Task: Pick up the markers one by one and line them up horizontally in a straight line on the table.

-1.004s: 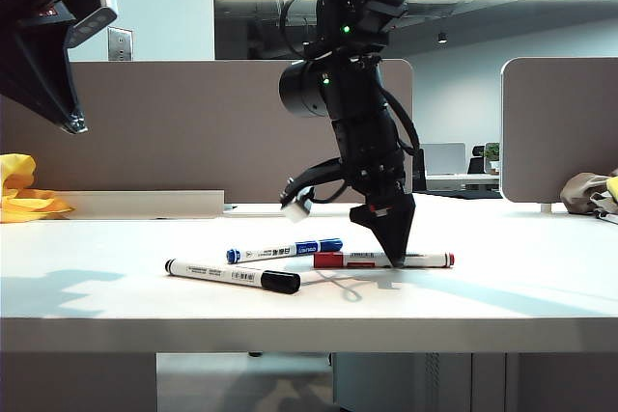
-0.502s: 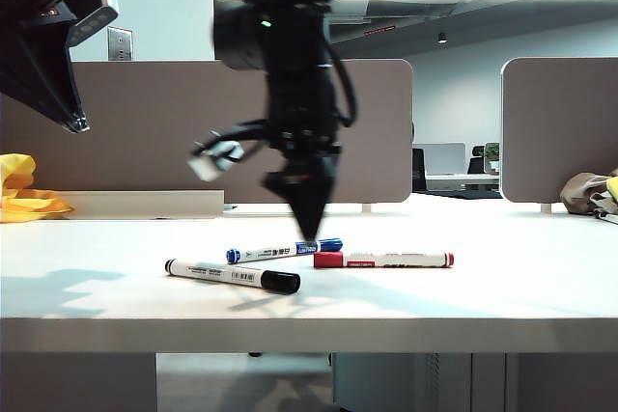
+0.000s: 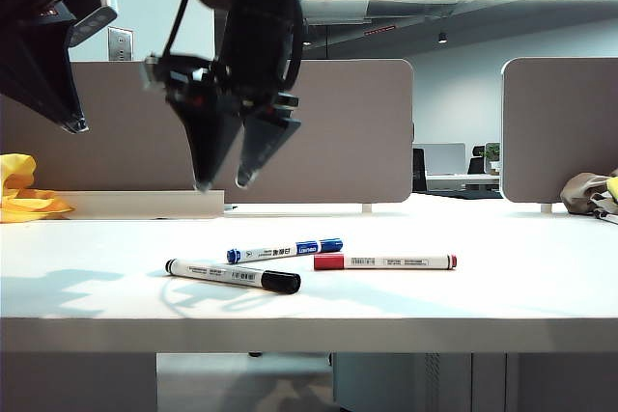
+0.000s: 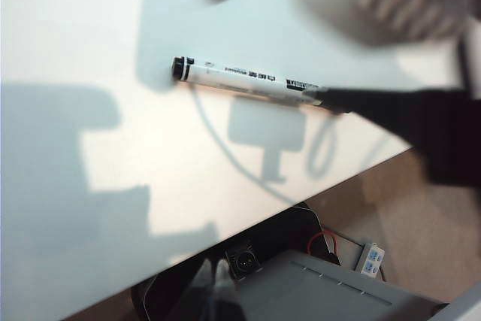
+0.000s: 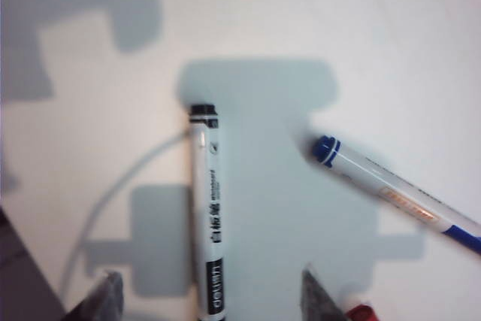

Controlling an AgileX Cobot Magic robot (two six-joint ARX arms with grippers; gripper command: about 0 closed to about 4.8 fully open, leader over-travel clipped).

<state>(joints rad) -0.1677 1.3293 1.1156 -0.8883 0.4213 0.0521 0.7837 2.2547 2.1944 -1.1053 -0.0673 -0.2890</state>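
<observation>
While the black-capped marker (image 3: pixel 232 275) lies nearest the table's (image 3: pixel 483 306) front edge w/ blue marker (image 3: pixel 285 251) & red marker (image 3: pixel 384 261) just behind, right gripper (image 3: pixel 220 183), jaws spread & empty, hangs above it, having risen, nothing blocking; left gripper (image 3: pixel 70 124), pressed together, idles high at far left.

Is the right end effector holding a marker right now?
No, the right end effector hangs open and empty above the black-capped marker lying on the table.
</observation>
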